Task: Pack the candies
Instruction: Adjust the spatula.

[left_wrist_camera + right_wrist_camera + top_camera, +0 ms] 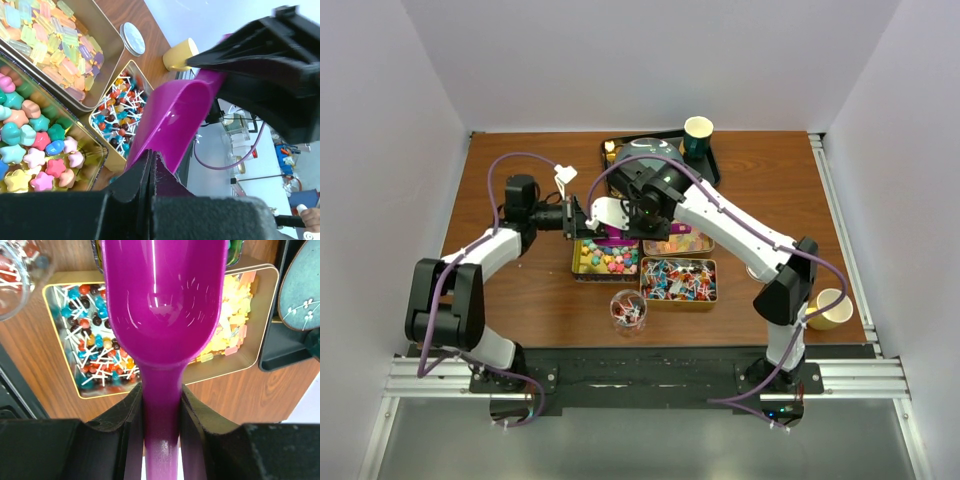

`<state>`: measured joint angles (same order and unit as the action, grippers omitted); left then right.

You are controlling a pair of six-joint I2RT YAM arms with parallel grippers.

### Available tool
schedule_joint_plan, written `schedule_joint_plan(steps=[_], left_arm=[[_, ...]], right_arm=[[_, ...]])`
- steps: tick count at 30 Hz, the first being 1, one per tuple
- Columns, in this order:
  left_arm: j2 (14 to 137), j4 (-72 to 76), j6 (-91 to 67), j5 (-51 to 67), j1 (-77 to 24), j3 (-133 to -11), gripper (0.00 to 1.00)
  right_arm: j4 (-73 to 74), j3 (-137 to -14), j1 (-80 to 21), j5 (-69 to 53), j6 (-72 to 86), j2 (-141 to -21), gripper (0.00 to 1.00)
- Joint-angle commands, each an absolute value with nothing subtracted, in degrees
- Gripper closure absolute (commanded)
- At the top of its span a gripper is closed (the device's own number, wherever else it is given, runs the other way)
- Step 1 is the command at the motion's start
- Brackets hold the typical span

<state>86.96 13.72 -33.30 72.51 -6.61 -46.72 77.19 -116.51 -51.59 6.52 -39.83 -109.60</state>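
The empty purple scoop hangs over the tins. My right gripper is shut on its handle. My left gripper is shut at the front lip of the scoop and seems to pinch it. Below lie the candies in three gold tins: bright star-shaped ones, pale yellow-orange-pink gummies, and red-blue pieces on white sticks. In the top view both grippers, left and right, meet above the star tin.
A glass jar with a few stick candies stands in front of the tins. A black tray holds a dark plate and a green cup behind them. A yellow cup sits at the right, near the right arm's base.
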Motion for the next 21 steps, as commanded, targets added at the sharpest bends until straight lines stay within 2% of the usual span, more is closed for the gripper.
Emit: schedule_joint_plan(steps=[1,7,10,13,14,17,21], left_arm=[[89.6,13.6,-31.5,71.7,-7.5,-49.7,1.0],[92.1,14.2,-30.9,70.8,-7.3,-52.5,1.0],[92.5,10.7,-29.1,71.1,-6.0,-55.9,1.0],[92.8,1.8,-24.3,70.1,-3.6,-59.2,0.92],[92.8,-2.0,-20.0,68.0,-2.3,-60.0,0.87],[93.0,-12.1,-13.2,60.7,-0.1,-61.8,0.79],[89.8,-15.4,-12.7,49.8,3.8,-57.6,0.76]], right_arm=[[85.6,-117.8,-52.1,2.5,-39.0,-104.0,1.0],[85.9,-118.0,-48.7,3.9,-40.7,-103.2,1.0],[83.9,-113.8,-44.0,6.8,-44.5,-101.4,1.0],[81.9,-109.7,-38.4,10.2,-49.6,-101.0,1.0],[81.5,-108.9,-36.1,10.8,-50.9,-101.2,1.0],[80.1,-107.3,-33.1,14.8,-56.2,-103.3,1.0],[78.8,-108.5,-31.1,20.3,-63.0,-108.2,1.0]])
